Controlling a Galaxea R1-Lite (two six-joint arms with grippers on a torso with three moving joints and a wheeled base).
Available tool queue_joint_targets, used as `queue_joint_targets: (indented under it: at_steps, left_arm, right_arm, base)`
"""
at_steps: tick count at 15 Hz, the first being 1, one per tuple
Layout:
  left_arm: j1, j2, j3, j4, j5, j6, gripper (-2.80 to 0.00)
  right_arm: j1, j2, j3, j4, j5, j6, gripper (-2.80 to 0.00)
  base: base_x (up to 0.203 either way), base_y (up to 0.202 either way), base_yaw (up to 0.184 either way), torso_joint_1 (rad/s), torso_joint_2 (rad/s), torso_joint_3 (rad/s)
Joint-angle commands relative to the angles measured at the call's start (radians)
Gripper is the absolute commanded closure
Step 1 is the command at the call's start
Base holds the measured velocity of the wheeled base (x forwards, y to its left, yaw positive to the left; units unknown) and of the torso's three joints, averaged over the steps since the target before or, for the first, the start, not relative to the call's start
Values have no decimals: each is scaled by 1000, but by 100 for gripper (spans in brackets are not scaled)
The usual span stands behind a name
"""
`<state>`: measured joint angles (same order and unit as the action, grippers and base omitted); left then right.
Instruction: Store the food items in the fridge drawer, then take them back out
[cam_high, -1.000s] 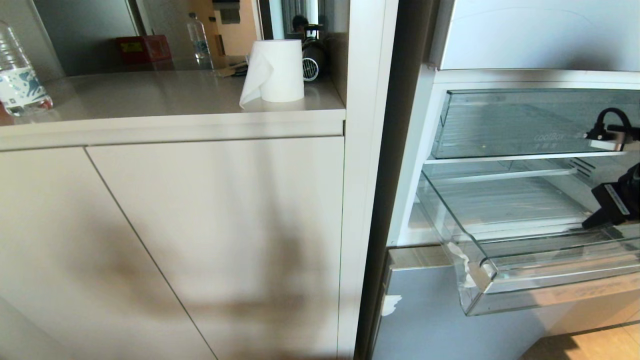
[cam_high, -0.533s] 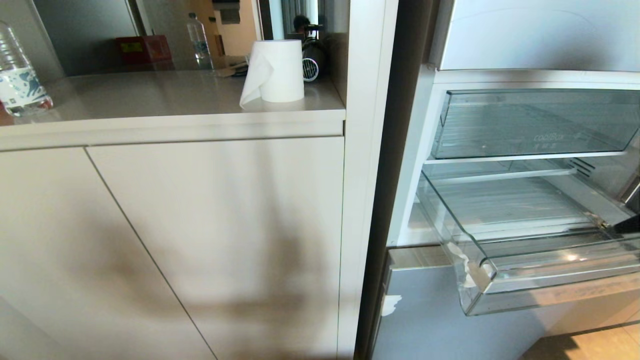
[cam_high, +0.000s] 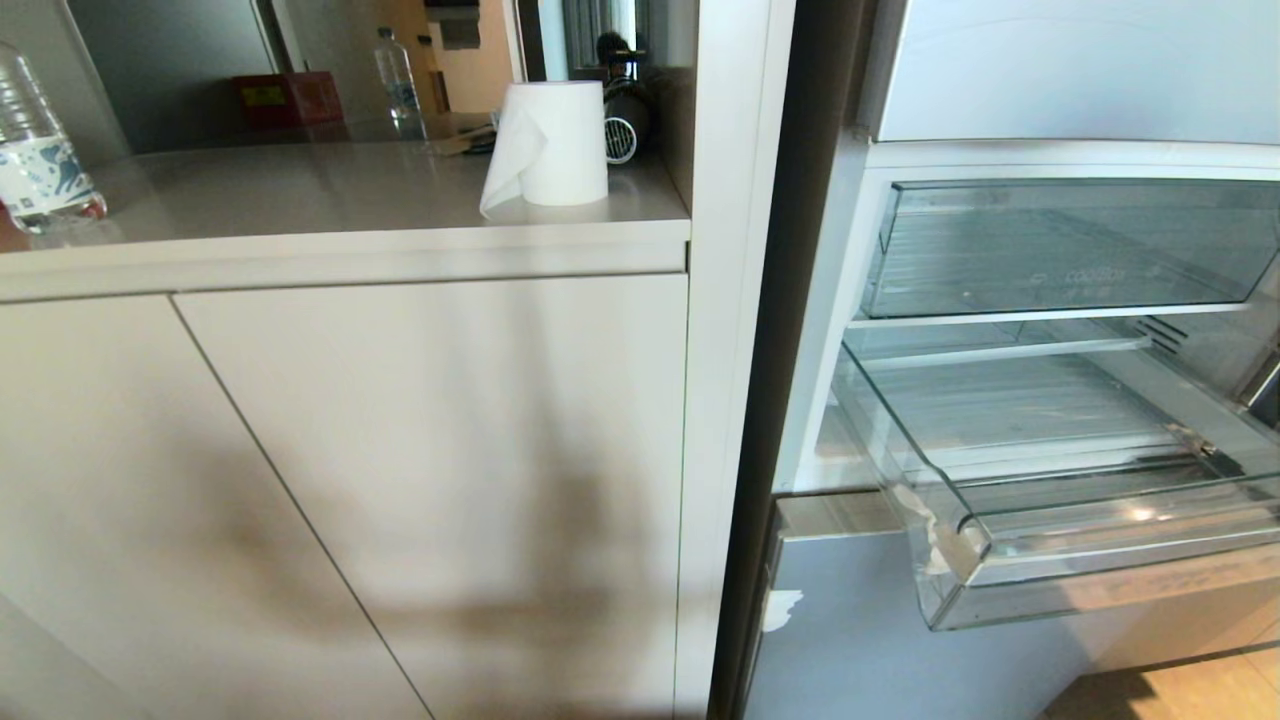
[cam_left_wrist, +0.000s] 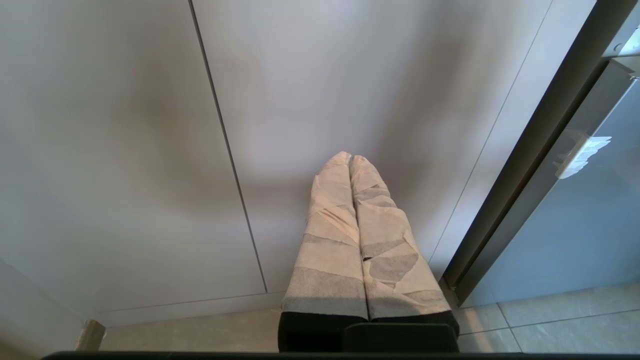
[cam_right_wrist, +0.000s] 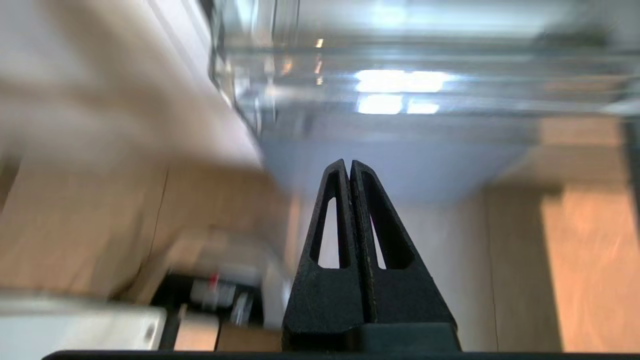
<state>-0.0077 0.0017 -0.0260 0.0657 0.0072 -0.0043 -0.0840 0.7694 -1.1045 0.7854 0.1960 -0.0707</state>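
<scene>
Jaws, right gripper (cam_right_wrist: 350, 165): closed, fingers pressed together, nothing between them; seen only in its wrist view, below the drawer's front lip, wooden floor (cam_right_wrist: 580, 260) beyond. Jaws, left gripper (cam_left_wrist: 350, 157): closed, tape-wrapped fingers touching along their length, holding nothing; hangs low before the cabinet doors, near the tiled floor (cam_left_wrist: 550, 325). Neither arm shows in the head view.

Cabinet (cam_high: 350, 480): beige, two flat doors, fills the left and centre; a white upright panel (cam_high: 725, 300) stands between it and the fridge.

Fridge (cam_high: 1080, 70): right side, door open, grey lower front (cam_high: 860, 640) with a torn white scrap stuck on.

Tabletop (cam_high: 300, 200): pale, atop the cabinet.

Drawer (cam_high: 1050, 520): clear plastic, ribbed floor, stepped front lip; pulled out toward the near side, low in the fridge. No food item visible in it or elsewhere in any view.

Upper drawer (cam_high: 1070, 250): clear, flat front, pushed in, directly above.

Paper roll (cam_high: 550, 140): white, upright, far right of tabletop, loose sheet hanging at its left.

Bottle (cam_high: 35, 150): clear, blue label, left edge of tabletop.

Second bottle (cam_high: 397, 75): far back, beside a red box (cam_high: 285, 98).
</scene>
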Motion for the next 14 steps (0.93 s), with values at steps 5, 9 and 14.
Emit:
queue_joint_targets:
  at_steps: [5,9,14]
  left_arm:
    - [0,0,0,0,-1,1,0]
    - [0,0,0,0,-1,1,0]
    - [0,0,0,0,-1,1,0]
  right_arm:
    - [-3,-489,527,-494,-87,89,0]
    - [12,-494,922,-908,-130,-15,0]
    - [71,-710,1107,-880,-118,-102,0]
  base:
    - [0,0,0,0,0,0]
    - [0,0,0,0,0,0]
    - [0,0,0,0,0,0]
